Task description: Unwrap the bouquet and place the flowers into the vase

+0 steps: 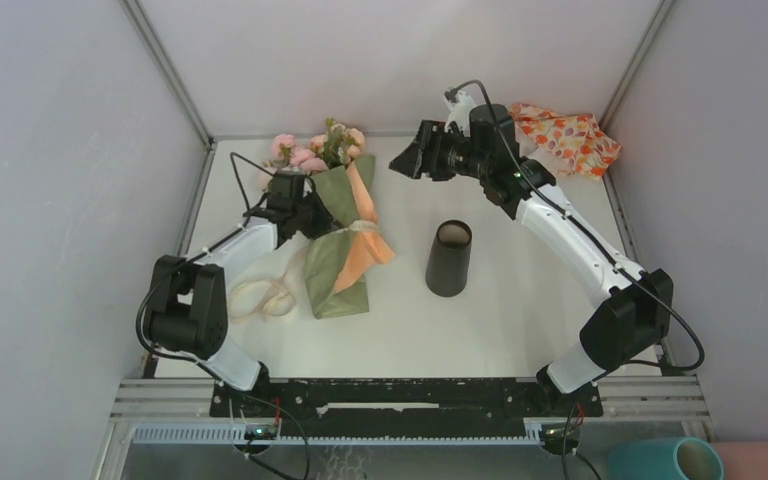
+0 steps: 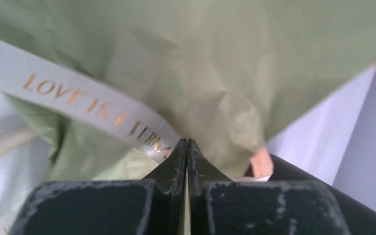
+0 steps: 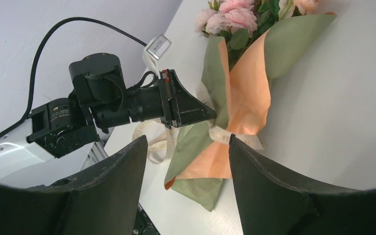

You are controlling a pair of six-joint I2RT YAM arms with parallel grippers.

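My left gripper [image 2: 187,145] pressing jaws together against bouquet [image 2: 225,63]; cannot tell whether ribbon [image 2: 78,98] or paper wrap [image 2: 142,54] is being caught. Ribbon lettering's end hiding behind my fingertips [image 2: 175,161]. Roses [image 3: 237,14] being cut by right wrist view's top edge. Right of bouquet, patterned cloth [image 1: 572,140] hiding partly behind my right arm [image 1: 560,225].

Bright, soft, even light falls from above; the white counter [image 1: 520,330] shows no glare; shadows are faint, a pale one beside the vase [image 1: 449,258] and another under the bouquet [image 1: 340,250]. The overhead view is sharp throughout. The left wrist view sits very close; the green paper is soft, its right edge smeared; the ribbon [image 2: 93,105] lettering is legible but slightly blurred; the left pincer [image 2: 186,143] is fairly crisp. In the right wrist view the right pincer [image 3: 188,138] looms dark and unfocused; the flowers beyond are sharp.
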